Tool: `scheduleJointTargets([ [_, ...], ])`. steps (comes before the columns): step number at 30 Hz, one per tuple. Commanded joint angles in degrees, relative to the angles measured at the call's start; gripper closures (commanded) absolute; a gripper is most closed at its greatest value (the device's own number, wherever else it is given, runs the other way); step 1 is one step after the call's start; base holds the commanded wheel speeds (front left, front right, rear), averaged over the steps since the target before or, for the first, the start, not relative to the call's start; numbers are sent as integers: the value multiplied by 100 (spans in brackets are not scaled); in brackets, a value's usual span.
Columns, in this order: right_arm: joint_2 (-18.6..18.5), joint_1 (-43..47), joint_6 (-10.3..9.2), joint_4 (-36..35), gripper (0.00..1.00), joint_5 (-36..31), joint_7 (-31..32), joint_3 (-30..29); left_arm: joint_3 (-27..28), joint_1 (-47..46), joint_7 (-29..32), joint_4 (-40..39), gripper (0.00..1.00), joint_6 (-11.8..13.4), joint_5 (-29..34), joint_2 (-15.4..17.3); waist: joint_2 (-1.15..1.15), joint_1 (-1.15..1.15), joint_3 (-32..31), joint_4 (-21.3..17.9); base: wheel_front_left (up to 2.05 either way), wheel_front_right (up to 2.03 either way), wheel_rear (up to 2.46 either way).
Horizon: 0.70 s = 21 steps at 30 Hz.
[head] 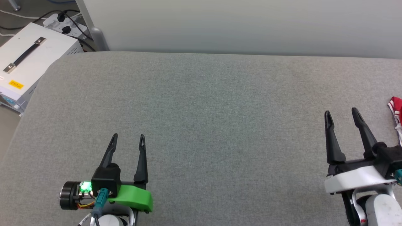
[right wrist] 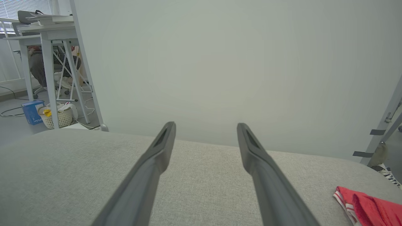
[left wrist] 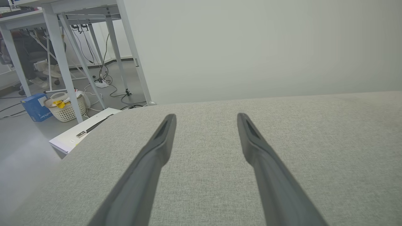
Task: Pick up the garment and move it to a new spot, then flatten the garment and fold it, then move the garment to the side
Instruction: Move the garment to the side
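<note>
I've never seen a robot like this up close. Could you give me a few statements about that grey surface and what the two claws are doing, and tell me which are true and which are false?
1. The left gripper and the right gripper are both open and hold nothing. True.
2. The garment lies in the middle of the grey surface, between the grippers. False: it lies at the surface's right edge, beyond the right gripper.
3. The left gripper touches the garment. False: it is over the opposite side of the surface, well apart from the garment.
4. A white box with a black handle stands beside the surface's far left corner. True.
</note>
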Motion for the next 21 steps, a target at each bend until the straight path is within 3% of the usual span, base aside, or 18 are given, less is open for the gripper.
scheduleJointTargets([
  [1,45,167,-4,9,0,74,-25,-4,36,115,-33,10,0,-31,-48,-20,25,1,-88,3,0,0,0],
  [9,233,944,-4,-113,0,153,-26,16,89,379,-33,79,0,-135,-164,-57,25,1,-318,-41,0,0,0],
  [21,296,1327,-4,-145,0,147,-26,-3,106,565,-33,94,0,-234,-183,-94,25,1,-514,-92,0,0,0],
])
